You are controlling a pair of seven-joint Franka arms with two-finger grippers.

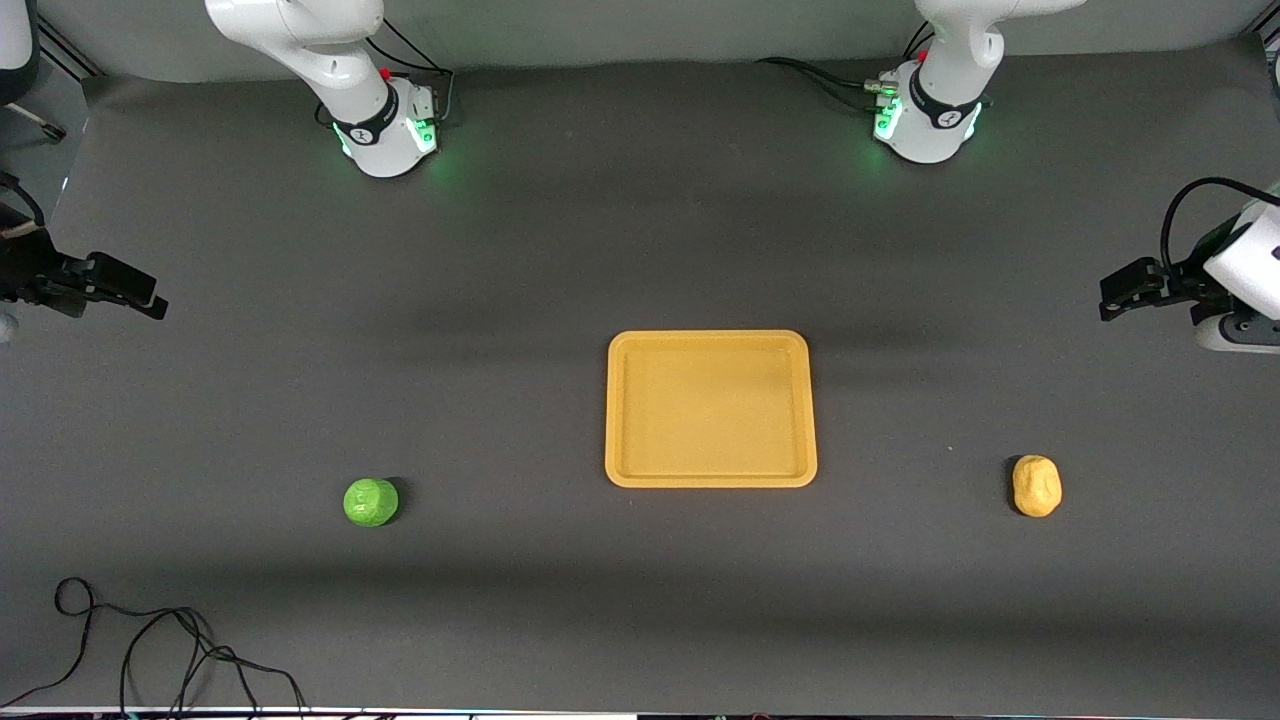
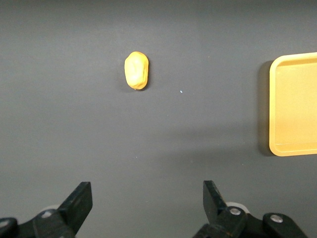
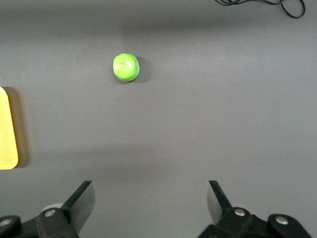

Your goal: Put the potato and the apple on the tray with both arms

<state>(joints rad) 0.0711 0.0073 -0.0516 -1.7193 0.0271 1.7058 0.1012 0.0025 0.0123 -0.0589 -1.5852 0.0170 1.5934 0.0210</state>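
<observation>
The yellow-orange tray point(image 1: 710, 345) lies flat near the table's middle and holds nothing. The green apple point(image 1: 370, 502) sits on the mat toward the right arm's end, a little nearer the front camera than the tray. The tan potato point(image 1: 1037, 486) sits toward the left arm's end. My left gripper point(image 1: 1125, 292) hangs open and empty over the table's edge at its own end; its wrist view shows the potato point(image 2: 136, 70) and the tray's corner point(image 2: 293, 148). My right gripper point(image 1: 135, 290) hangs open and empty at the other end; its wrist view shows the apple point(image 3: 126, 67).
A black cable point(image 1: 150, 650) lies looped on the mat near the front edge at the right arm's end. Both arm bases point(image 1: 385, 130) point(image 1: 925, 125) stand along the table's back edge.
</observation>
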